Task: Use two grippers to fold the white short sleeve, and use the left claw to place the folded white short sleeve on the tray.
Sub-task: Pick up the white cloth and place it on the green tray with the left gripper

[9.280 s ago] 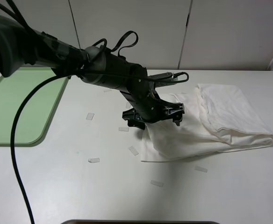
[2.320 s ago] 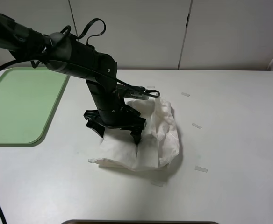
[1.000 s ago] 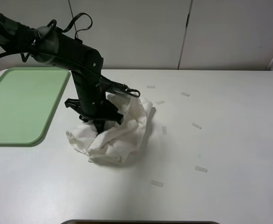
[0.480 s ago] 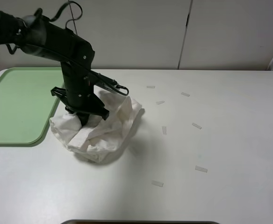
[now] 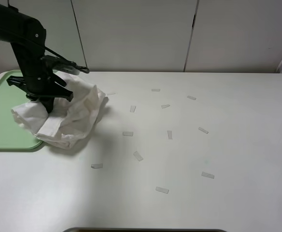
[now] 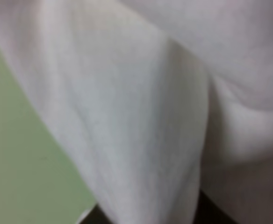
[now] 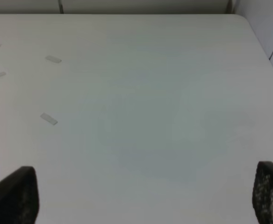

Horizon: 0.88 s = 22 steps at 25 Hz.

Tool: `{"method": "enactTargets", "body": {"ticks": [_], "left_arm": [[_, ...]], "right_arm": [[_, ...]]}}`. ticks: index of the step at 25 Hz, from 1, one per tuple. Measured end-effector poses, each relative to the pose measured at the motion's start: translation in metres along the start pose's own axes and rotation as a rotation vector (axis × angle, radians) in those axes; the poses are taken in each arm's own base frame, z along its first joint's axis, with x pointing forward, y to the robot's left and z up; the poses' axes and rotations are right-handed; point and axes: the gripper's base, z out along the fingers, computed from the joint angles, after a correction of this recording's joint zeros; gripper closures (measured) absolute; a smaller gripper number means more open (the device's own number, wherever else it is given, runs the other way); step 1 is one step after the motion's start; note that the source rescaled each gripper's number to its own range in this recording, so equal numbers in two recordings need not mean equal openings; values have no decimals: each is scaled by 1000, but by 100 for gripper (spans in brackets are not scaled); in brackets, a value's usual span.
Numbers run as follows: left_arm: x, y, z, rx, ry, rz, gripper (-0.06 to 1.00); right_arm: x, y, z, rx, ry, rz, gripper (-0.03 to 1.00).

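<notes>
The white short sleeve (image 5: 66,116) hangs as a crumpled bundle rather than a neat fold, its longer run lying roughly across the table from the tray side toward the middle, with one lumpy end drooping over the right-hand rim of the tray (image 5: 6,140) and the other still above the bare table (image 5: 204,154). Half a second ago the bundle sat farther out on the table, wholly clear of the green plastic; it has since been carried leftward, and several small tape strips (image 5: 127,133) that it covered are now uncovered. The left gripper (image 5: 47,104) comes down from above into the top of the cloth, its claws pinched together on a bunch of fabric, so the shirt hangs below and around it. The left wrist view is filled with white folds (image 6: 141,107) with green tray (image 6: 19,163) beside them. The right gripper (image 7: 136,196) shows only in its own wrist view, its two tips spread wide apart over bare table, holding nothing.
</notes>
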Motion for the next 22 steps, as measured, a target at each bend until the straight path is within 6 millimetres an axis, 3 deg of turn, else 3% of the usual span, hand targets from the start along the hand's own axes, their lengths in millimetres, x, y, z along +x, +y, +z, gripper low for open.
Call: {"method": "enactTargets", "body": {"ticks": [5,6,14,22], "left_arm": [[4,47,5,-6,15,-73,84],[4,47,5,-6,15,-73,84],[12,114,16,-15,-35,-129,84],[15,145,27,-29,-93,-184,84]], "right_arm": [[0,0,0,0,0,0,-3],[0,0,0,0,0,0,-3],[0,0,0,0,0,0,-3],[0,0,0,0,0,0,-3]]}}
